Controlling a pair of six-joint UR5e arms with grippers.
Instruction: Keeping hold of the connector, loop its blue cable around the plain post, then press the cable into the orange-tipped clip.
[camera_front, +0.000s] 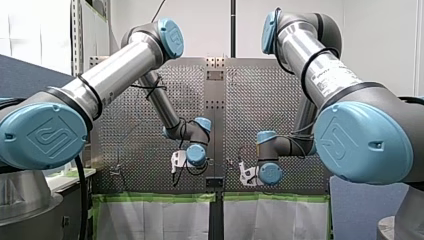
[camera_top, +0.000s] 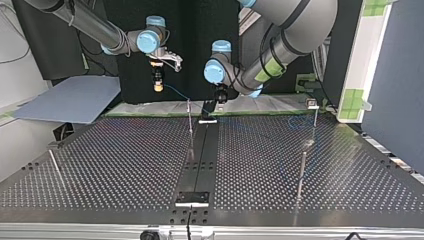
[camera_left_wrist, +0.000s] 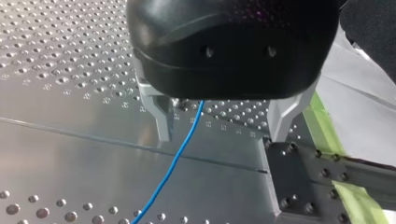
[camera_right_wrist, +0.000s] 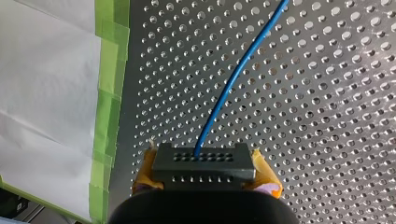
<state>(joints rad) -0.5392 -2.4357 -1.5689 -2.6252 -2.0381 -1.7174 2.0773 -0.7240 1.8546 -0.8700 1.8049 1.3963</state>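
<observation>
My R gripper (camera_right_wrist: 205, 171) pinches the connector (camera_right_wrist: 204, 161) between yellow pads (camera_right_wrist: 267, 179). The connector is a dark, matte, boxy block. Its long axis runs 9-to-3 across the pads, and its holed face points to 12, away from the gripper. The blue cable (camera_right_wrist: 233, 79), thin and smooth, leaves that face toward 1 o'clock over the perforated metal table (camera_right_wrist: 327, 116). Green tape (camera_right_wrist: 109, 116) and white paper (camera_right_wrist: 46, 93) lie at 9. On my L gripper (camera_left_wrist: 219, 123) the metal fingers (camera_left_wrist: 161, 116) are spread, w/ the cable running btwn them and trailing to 7.
</observation>
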